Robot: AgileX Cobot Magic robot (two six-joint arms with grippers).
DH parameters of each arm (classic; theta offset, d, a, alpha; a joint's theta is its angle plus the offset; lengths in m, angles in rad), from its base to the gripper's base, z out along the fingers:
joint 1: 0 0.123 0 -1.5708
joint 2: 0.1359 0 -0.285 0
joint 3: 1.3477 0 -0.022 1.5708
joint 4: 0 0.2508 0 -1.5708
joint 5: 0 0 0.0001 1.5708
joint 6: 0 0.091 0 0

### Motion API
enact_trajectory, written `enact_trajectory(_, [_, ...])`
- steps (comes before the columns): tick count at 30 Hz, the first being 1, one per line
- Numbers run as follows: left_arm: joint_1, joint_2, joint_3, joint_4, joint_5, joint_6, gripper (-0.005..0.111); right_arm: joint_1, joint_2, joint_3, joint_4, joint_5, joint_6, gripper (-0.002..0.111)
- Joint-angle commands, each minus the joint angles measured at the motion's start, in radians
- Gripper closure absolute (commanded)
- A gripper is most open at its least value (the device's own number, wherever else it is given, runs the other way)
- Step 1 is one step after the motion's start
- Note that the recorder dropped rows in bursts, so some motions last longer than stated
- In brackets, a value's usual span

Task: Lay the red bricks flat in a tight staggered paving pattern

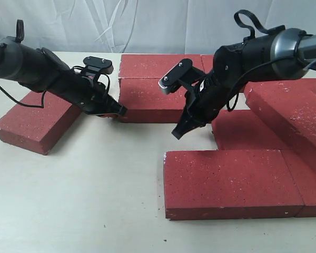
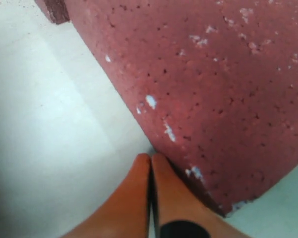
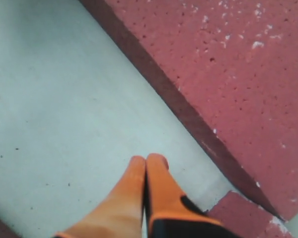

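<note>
Nearest the lens, the front brick (image 1: 226,182) lies flat with a neighbour (image 1: 312,179) butted to its end, well apart from the middle brick (image 1: 147,100), which I use as my reference for everything else. My left gripper (image 1: 119,110) is closed to a point with nothing between its orange fingers (image 2: 134,198), and its tip touches the middle brick's near corner at the end facing my left arm. My right gripper (image 1: 179,132) is likewise pinched shut and empty. It hangs over bare table (image 1: 95,200) just off the middle brick's other near corner, in the pocket between it and the front brick. Behind the middle brick the back bricks (image 1: 158,66) sit tight against it. Beyond its end toward my right arm, one right-hand brick lies flat but a large one is skewed and propped up on its neighbours. As I judge it, the coming move turns on the loose brick (image 1: 37,124), which lies flat and apart from the middle brick, off the end my left gripper touches, under my left forearm. Its long axis runs diagonally while the middle brick's runs straight across, so it needs turning as well as sliding before it can close up. My left arm is plainly the nearer, since my right would have to cross the middle brick to reach it. A shut gripper suits shoving at an edge rather than lifting.
</note>
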Motion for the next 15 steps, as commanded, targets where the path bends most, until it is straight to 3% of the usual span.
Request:
enact_trajectory(1, [-0.010, 0.007, -0.005, 0.000, 0.045, -0.002, 0.107, -0.004, 0.030, 0.005, -0.042, -0.071, 0.005, 0.109])
enact_trajectory(5, [-0.010, -0.010, -0.005, 0.002, 0.081, -0.002, 0.107, -0.004, 0.047, 0.005, -0.079, -0.095, 0.008, 0.109])
enact_trajectory(15, [0.017, -0.030, -0.005, 0.017, 0.005, -0.002, 0.107, -0.004, 0.047, 0.005, -0.136, -0.107, 0.055, 0.109])
